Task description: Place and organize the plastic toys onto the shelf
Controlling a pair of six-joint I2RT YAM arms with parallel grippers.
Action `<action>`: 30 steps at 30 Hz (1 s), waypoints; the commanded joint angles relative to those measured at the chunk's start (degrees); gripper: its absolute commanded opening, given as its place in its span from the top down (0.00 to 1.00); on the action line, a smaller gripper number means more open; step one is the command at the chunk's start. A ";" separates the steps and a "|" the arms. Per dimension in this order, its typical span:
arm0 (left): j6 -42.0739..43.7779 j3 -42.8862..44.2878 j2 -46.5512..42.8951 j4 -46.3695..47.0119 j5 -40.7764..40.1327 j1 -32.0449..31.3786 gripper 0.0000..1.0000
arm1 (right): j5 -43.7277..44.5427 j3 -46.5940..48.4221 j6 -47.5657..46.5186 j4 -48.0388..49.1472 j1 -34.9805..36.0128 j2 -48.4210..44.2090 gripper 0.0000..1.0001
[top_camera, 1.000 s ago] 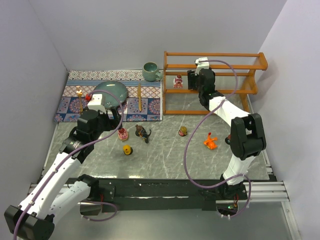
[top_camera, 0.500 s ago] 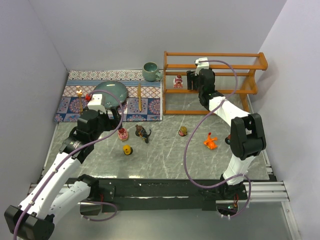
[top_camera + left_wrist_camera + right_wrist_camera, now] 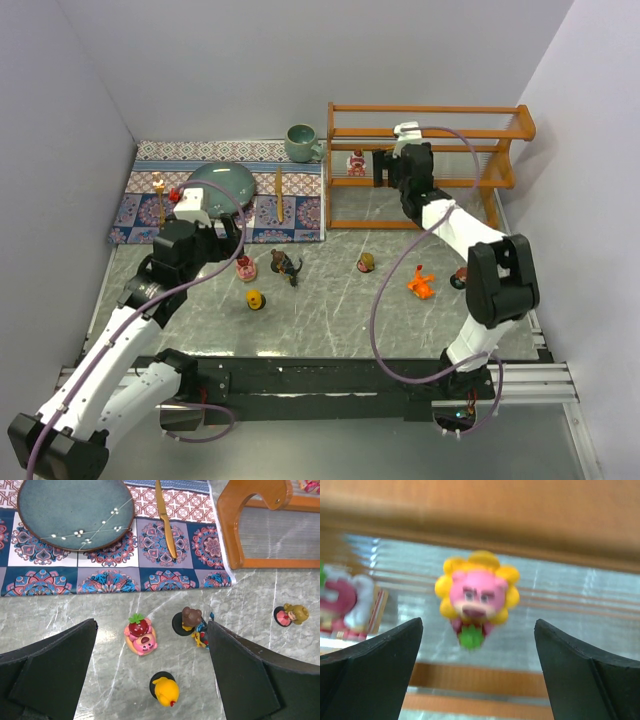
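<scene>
**Two toys on the shelf, more waiting on the desk**

Two toys stand on the shelf's (image 3: 428, 183) middle tier: a flower bear (image 3: 476, 600) and, just to its left, a red toy (image 3: 345, 602). The right gripper (image 3: 477, 625) sits at that tier with its jaws spread as wide as they go. The flower bear stands between them, and neither finger touches it, so it holds nothing.

The left gripper (image 3: 151, 630) hovers over the desk (image 3: 330, 320), well left of the shelf and in front of it. It is also fully open and empty. Below it lie a pink bear (image 3: 141, 635), a yellow figure (image 3: 165, 690), a brown figure (image 3: 187, 620) and a dark creature (image 3: 201, 636) that touches the brown one. An orange creature (image 3: 421, 283) lies in front of the shelf's right half.

The risks from here:

- **Right arm:** The flower bear looks small and top-heavy. If the arm pulls back from the shelf off-line, a finger could clip it or the red toy. Either one could tip over or slide off the ribbed panel.
- **Left arm:** The toys are crowded together. A wide-open descent onto the pink bear could push the brown figure or the yellow one away. A grip closed off-centre could squirt the bear out sideways.
- **Shelf space:** Placing later toys tight beside the two already on the shelf could topple them.
</scene>
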 commanded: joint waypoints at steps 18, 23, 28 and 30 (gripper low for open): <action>-10.52 -0.86 -0.90 -2.26 -0.67 3.36 0.03 | -17.68 -26.49 17.93 -11.09 0.27 -43.11 0.00; -18.77 -1.12 3.75 -4.55 -1.45 5.21 0.03 | -20.84 -31.96 19.17 -9.51 0.44 -48.22 0.00; -25.55 -4.19 7.27 -2.54 -2.59 5.21 0.03 | -20.68 -35.30 18.03 -8.98 0.35 -49.36 0.00; -28.89 -6.90 8.07 0.10 -2.77 5.21 0.03 | -21.72 -36.44 18.47 -7.76 0.35 -49.89 0.00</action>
